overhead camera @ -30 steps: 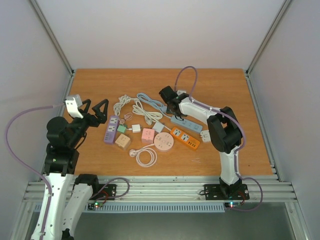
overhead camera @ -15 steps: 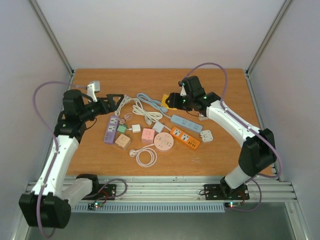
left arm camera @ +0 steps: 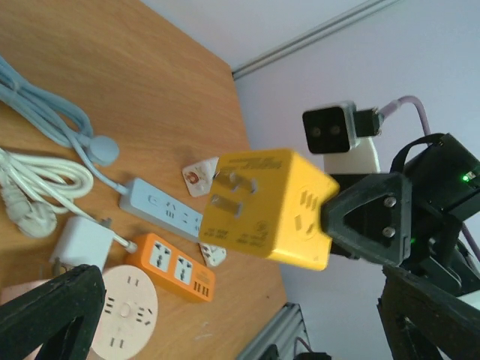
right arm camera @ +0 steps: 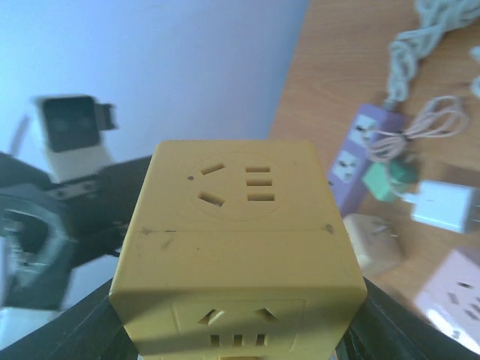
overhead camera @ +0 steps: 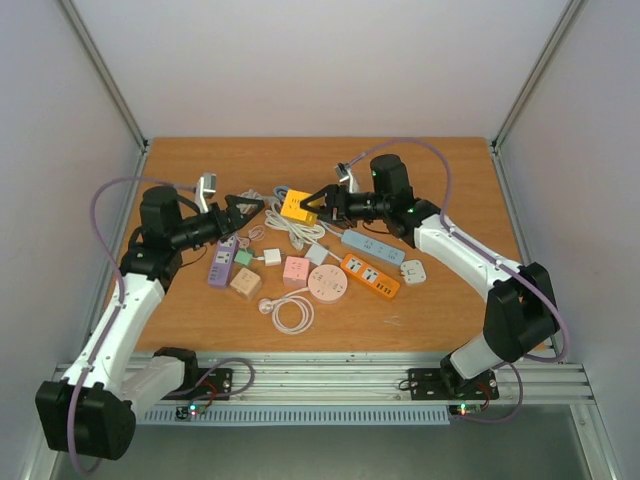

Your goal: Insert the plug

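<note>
Right hand (overhead camera: 308,204) clamped on yellow cube plug (overhead camera: 293,206) — left hand (overhead camera: 243,213) spread wide, empty

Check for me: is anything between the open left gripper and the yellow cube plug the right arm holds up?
Nothing visible. The right gripper holds the yellow cube plug above the table, prongs toward the open left gripper, with only air between them. The cables lie lower, on the table.

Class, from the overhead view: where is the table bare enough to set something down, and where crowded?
The table is bare along the back wall, and right of the white adapter and orange strip. The middle, around the round socket, is crowded.
</note>
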Action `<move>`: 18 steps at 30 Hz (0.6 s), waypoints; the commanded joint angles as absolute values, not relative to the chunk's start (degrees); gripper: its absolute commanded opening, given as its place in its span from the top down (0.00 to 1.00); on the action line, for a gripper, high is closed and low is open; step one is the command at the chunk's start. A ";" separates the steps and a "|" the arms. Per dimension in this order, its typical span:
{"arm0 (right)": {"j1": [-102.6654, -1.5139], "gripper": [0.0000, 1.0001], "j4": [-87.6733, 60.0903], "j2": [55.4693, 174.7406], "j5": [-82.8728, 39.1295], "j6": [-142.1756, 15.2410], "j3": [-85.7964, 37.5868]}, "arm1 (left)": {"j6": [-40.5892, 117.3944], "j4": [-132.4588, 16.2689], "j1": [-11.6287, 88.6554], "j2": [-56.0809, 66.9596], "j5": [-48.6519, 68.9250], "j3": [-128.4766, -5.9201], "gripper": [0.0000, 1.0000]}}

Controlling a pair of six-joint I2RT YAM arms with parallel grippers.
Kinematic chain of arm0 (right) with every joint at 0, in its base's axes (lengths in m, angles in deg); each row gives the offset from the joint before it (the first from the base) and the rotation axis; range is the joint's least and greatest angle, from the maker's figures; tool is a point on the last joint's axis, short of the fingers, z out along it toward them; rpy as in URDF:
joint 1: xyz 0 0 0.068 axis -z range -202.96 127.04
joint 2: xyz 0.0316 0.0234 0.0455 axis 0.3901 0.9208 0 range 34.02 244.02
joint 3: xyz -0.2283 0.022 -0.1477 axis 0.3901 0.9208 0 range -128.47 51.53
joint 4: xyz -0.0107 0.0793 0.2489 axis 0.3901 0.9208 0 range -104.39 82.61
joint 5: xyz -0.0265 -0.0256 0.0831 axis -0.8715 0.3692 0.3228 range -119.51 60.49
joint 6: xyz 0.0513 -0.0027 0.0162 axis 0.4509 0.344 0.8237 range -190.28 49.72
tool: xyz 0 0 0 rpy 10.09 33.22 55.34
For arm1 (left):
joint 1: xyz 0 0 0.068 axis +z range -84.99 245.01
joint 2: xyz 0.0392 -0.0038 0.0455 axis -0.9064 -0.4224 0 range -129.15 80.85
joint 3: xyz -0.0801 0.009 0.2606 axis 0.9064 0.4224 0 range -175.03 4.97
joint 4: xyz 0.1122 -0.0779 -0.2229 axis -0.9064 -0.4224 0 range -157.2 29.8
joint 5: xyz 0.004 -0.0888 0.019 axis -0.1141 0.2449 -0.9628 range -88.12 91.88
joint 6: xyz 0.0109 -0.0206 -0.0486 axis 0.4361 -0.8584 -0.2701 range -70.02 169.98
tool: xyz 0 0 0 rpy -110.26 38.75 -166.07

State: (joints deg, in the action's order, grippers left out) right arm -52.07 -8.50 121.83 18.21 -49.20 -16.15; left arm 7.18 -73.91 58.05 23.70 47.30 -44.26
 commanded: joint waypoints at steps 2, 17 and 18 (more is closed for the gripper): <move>-52.87 0.51 -28.06 120.27 26.14 -34.10 -13.96 | -5.62 -63.08 56.88 26.62 51.92 -39.85 0.01; -55.98 0.50 -23.65 116.66 27.40 -32.52 -14.85 | -19.90 -52.13 52.77 24.29 54.83 -39.06 0.01; -56.13 0.50 -23.29 116.67 28.12 -32.30 -15.05 | -19.98 -52.27 52.34 23.56 54.79 -39.45 0.02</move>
State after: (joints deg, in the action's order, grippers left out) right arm -55.34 -22.88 118.60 24.24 -33.09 -13.13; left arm -17.22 -56.91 53.81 25.91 53.62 -38.78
